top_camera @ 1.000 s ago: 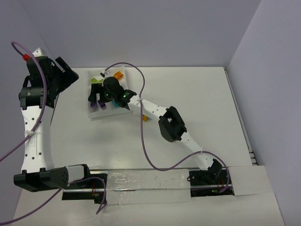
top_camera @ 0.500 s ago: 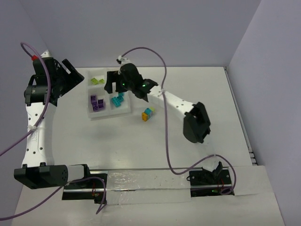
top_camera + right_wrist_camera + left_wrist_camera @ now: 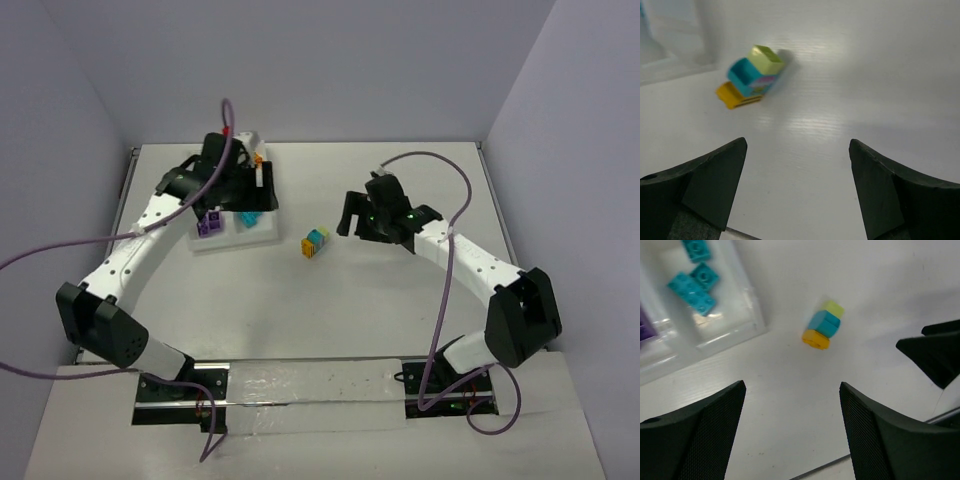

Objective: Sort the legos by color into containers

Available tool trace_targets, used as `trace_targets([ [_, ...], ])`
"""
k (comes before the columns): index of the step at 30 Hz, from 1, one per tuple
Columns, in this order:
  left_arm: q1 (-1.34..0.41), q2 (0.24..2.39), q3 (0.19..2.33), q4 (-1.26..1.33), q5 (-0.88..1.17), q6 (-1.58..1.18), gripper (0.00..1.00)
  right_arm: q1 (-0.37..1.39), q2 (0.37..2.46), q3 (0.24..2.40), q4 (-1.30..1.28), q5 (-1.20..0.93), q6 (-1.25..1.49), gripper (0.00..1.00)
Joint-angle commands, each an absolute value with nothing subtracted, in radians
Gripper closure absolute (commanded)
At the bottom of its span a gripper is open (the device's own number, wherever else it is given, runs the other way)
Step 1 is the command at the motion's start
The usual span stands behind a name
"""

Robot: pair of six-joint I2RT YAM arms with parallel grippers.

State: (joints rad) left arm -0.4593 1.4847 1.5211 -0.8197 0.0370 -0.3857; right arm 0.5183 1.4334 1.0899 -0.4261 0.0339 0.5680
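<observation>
A clump of legos, yellow, teal and lime green point(image 3: 315, 242), lies on the table just right of the white tray point(image 3: 262, 236). It also shows in the left wrist view point(image 3: 822, 330) and the right wrist view point(image 3: 752, 75). The tray holds purple bricks point(image 3: 208, 226), teal bricks point(image 3: 246, 218) point(image 3: 695, 282) and an orange one point(image 3: 258, 157); its far left compartment is hidden by the left arm. My left gripper point(image 3: 228, 192) point(image 3: 792, 386) hangs open and empty over the tray. My right gripper point(image 3: 352, 222) point(image 3: 797, 144) is open and empty just right of the clump.
The tray's corner point(image 3: 670, 55) shows at the left of the right wrist view. Purple cables loop over the table from both arms. Grey walls stand at the back and at the sides. The right gripper's finger point(image 3: 935, 352) shows at the right of the left wrist view.
My left arm has swung from the far left in over the tray. My right arm has pulled back from the tray to the right of the clump. The clump has not moved.
</observation>
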Motion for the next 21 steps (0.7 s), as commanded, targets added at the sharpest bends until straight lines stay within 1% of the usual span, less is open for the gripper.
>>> trace_targets([
  [1, -0.569, 1.558, 1.509, -0.738, 0.054, -0.278, 0.17, 0.416, 1.307, 1.0, -0.474, 0.01, 0.649, 0.09],
  [3, -0.612, 1.599, 1.499, -0.726, 0.056, -0.242, 0.17, 0.378, 1.284, 0.982, -0.483, -0.018, 0.642, 0.09],
  [6, -0.65, 1.613, 1.415, -0.63, 0.064, -0.201, 0.18, 0.356, 1.272, 0.98, -0.503, -0.021, 0.63, 0.09],
  [9, -0.677, 1.64, 1.375, -0.575, 0.038, -0.16, 0.19, 0.345, 1.264, 0.973, -0.505, -0.021, 0.623, 0.09],
  [14, -0.713, 1.707, 1.397, -0.553, 0.006, -0.099, 0.25, 0.329, 1.26, 0.96, -0.5, -0.033, 0.619, 0.09],
  [18, -0.725, 1.76, 1.433, -0.551, 0.006, -0.07, 0.26, 0.325, 1.267, 0.959, -0.497, -0.04, 0.617, 0.09],
  [21, -0.735, 1.814, 1.461, -0.565, -0.037, -0.056, 0.27, 0.321, 1.273, 0.963, -0.496, -0.048, 0.611, 0.09],
])
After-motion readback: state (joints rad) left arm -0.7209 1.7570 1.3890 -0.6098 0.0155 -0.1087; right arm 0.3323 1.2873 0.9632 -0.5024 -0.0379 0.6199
